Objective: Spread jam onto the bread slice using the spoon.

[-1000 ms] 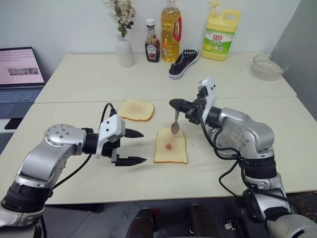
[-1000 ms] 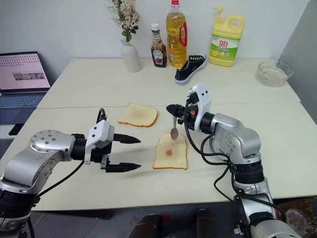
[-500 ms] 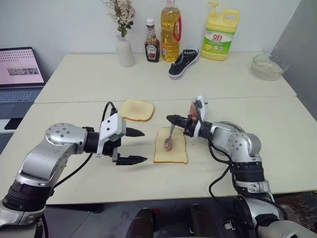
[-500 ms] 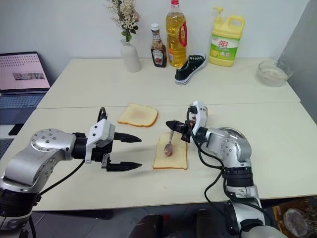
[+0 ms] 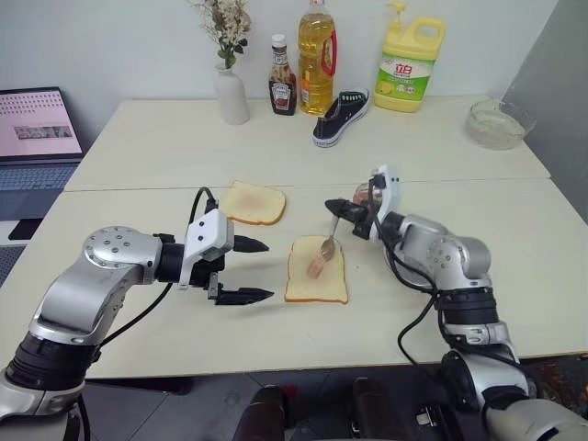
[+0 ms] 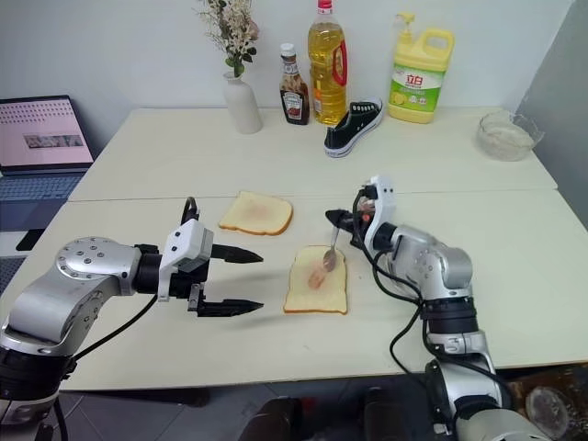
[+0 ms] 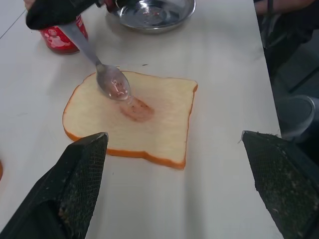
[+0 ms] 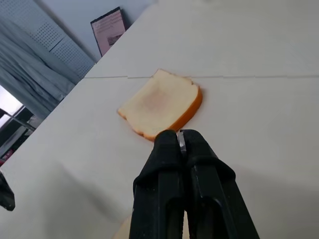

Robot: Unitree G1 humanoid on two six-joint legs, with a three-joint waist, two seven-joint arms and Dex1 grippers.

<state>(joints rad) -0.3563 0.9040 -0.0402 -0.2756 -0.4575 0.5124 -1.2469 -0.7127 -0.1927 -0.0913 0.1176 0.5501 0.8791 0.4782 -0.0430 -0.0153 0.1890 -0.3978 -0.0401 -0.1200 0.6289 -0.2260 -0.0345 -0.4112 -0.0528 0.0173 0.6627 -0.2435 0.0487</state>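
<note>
Head views: pale worktop running back to a white wall; a vase, sauce bottle, oil bottle, yellow detergent jug and a shoe lining the far edge, a glass bowl sitting far right, a laptop glowing at left. The bread slice is lying flat at centre front, a red jam smear showing on it. A second, more golden slice is lying just behind it to the left. The right tool is gripping the spoon by its handle, fingers together on it, the bowl angling down onto the slice. The left tool is hovering just left of the slice, fingers spread wide, holding nothing.

Left wrist view: spoon bowl resting on the bread, touching the edge of the smear. A red-labelled jar and a steel dish are standing beyond the slice, on the side away from the camera.

Right wrist view: black fingers pressing together on a sliver of metal handle; the golden slice is lying beyond them.
</note>
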